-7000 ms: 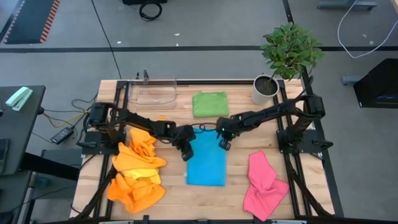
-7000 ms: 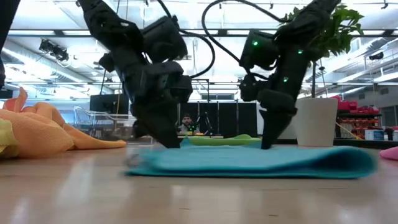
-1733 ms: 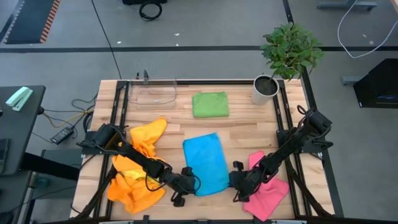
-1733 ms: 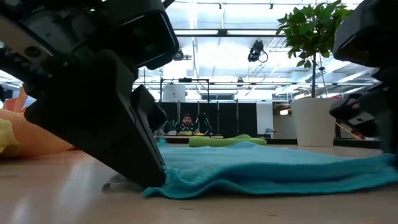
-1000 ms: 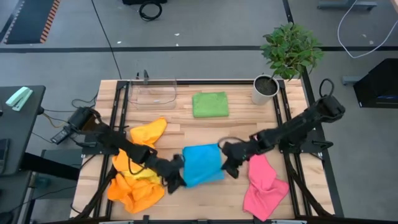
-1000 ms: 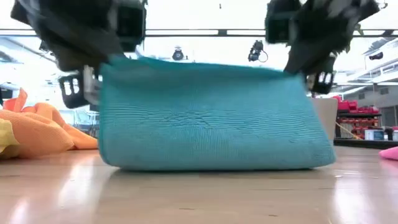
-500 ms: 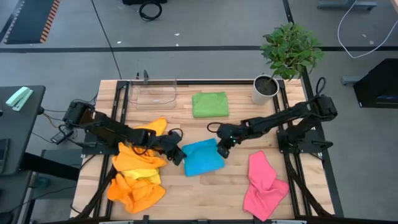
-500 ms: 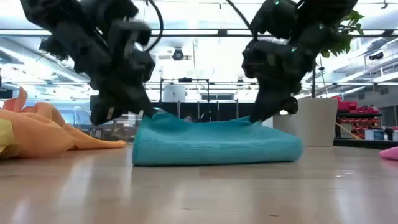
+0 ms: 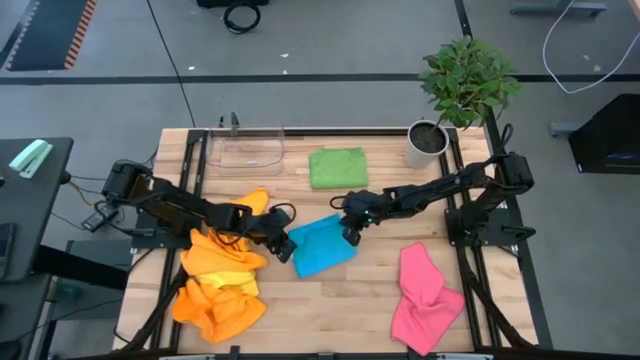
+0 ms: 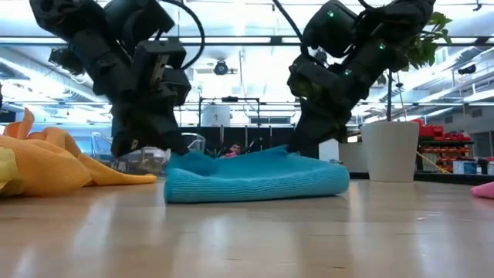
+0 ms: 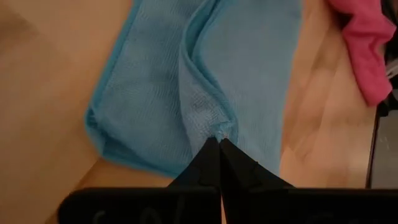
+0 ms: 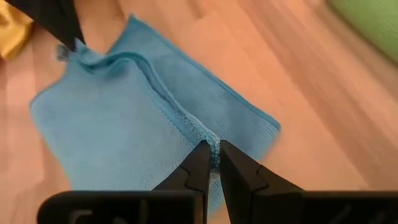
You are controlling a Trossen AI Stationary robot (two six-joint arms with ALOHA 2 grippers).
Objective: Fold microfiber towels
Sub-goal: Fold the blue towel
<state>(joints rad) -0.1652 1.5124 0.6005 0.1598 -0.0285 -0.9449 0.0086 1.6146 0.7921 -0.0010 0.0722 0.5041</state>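
A blue microfiber towel (image 9: pixel 320 247) lies folded over on the wooden table's middle, also seen in the low view (image 10: pixel 255 180). My left gripper (image 9: pixel 287 247) is shut on its left end, my right gripper (image 9: pixel 349 234) on its right end. A folded green towel (image 9: pixel 338 167) lies flat farther back. Orange and yellow towels (image 9: pixel 222 275) sit crumpled at the left, and a pink towel (image 9: pixel 425 293) lies crumpled at the near right. My left gripper pinches the upper layer's hemmed edge (image 11: pixel 222 129) between its two shut fingers, slanting down from the table's left. The cloth rises in a small ridge at the fingertips (image 11: pixel 211 155); the rest lies slack on the table. My right gripper pinches the upper layer's hemmed edge (image 12: pixel 200 132) between its two fingers (image 12: pixel 200 163), slanting down from the table's right. The towel rests flat and slack on the table under the hold.
A clear plastic tray (image 9: pixel 246 148) stands at the far left and a potted plant (image 9: pixel 428 140) at the far right corner. Bare wood (image 9: pixel 330 310) shows in front of the blue towel.
Both grippers, still shut on the blue towel, have carried its lifted edge toward the table's far edge and down. The towel, hanging upright a second ago, has folded over on itself and now lies flat, shorter from near to far.
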